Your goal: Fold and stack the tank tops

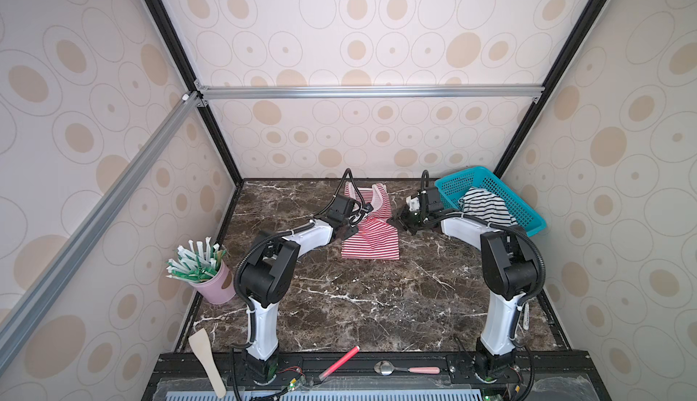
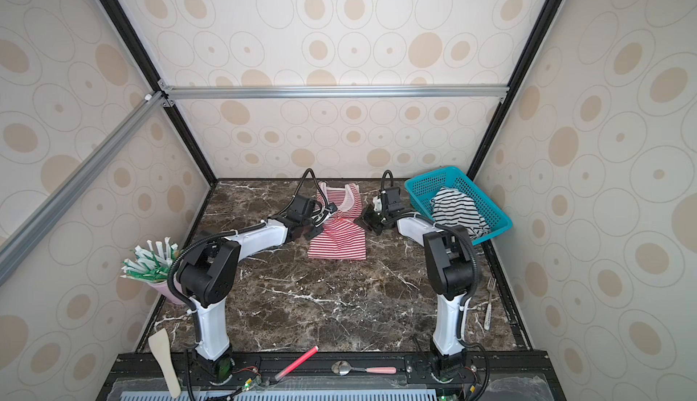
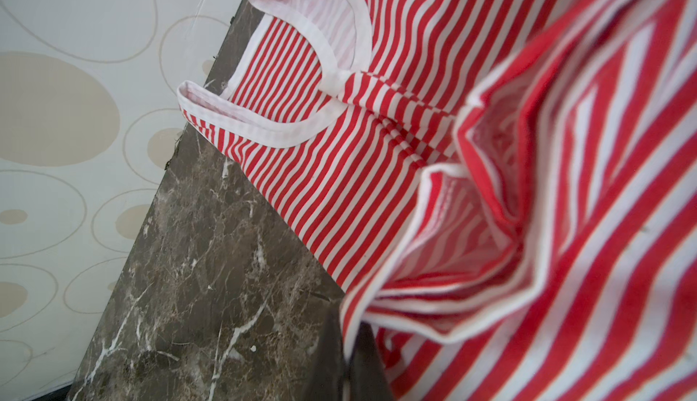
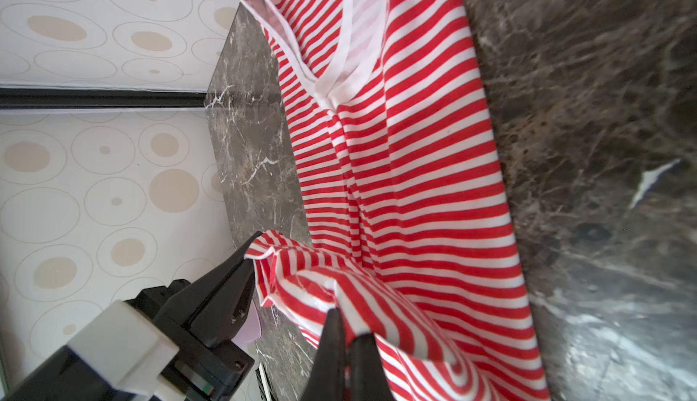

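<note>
Red-striped tank top (image 1: pixel 373 246) looks limp and light; hems suit pinching. Both left gripper (image 1: pixel 349 234) and right gripper (image 1: pixel 398 223) clamp its edges.

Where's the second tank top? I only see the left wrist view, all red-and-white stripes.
Observer: The black-and-white striped cloth top lies crumpled inside the teal mesh plastic basket, at the far right corner of the dark marble table.
Operator: Right hand doing anything?
Observer: The right hand is shut on a bunched edge of the red-and-white striped cloth top, across from the left hand, which pinches another edge.
</note>
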Robot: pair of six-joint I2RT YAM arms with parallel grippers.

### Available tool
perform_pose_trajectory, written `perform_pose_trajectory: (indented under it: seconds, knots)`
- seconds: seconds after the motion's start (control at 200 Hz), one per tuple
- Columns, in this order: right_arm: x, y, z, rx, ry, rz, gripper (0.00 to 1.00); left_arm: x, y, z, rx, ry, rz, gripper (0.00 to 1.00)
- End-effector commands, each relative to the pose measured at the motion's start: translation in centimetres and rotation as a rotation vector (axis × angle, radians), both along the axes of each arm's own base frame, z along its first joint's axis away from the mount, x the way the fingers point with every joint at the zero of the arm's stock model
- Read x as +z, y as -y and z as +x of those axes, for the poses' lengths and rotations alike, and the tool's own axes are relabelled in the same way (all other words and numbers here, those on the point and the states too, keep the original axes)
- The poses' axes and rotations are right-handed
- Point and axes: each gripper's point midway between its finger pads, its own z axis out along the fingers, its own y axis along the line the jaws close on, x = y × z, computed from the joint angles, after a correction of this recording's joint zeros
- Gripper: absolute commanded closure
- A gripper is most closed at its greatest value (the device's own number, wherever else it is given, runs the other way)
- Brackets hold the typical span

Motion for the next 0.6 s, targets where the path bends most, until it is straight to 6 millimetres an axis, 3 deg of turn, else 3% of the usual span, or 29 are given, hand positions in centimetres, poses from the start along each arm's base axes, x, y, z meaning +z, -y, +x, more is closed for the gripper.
perform_pose_trajectory:
  seconds: [0.0,0.115,0.13,0.165,0.275,0.43,0.51,0.525,0.595]
  knots:
    - [-0.2,0.1,1.4,-0.001,0.012,-0.008,0.95,0.9,-0.1,1.8,0.021,0.037,0.011,1.00]
    - [-0.4,-0.5,2.1,0.014,0.002,0.014,0.85,0.4,-0.6,2.4,0.057,0.034,0.035,1.00]
    - [-0.4,0.5,2.6,-0.006,0.001,0.019,0.82,0.3,-0.7,2.5,0.062,0.032,0.040,0.99]
    - [-0.2,0.7,2.9,-0.011,0.003,0.026,0.78,0.1,-0.9,2.8,0.078,0.037,0.053,0.96]
    - [0.9,1.1,2.8,-0.019,0.037,0.021,0.67,0.4,-1.7,3.5,0.129,0.052,0.079,0.66]
    - [2.0,1.6,0.8,-0.018,0.069,-0.011,0.64,2.8,-1.8,2.6,0.145,0.073,0.010,0.53]
    - [1.5,1.5,-0.6,-0.005,0.063,-0.028,0.64,2.7,-1.0,0.9,0.101,0.042,-0.026,0.52]
    - [1.3,0.5,-1.3,0.021,0.061,-0.030,0.64,2.6,-0.9,0.6,0.092,0.034,-0.033,0.52]
    - [0.4,-0.6,-2.9,0.056,0.040,-0.037,0.66,1.8,-0.2,-0.9,0.048,-0.004,-0.058,0.54]
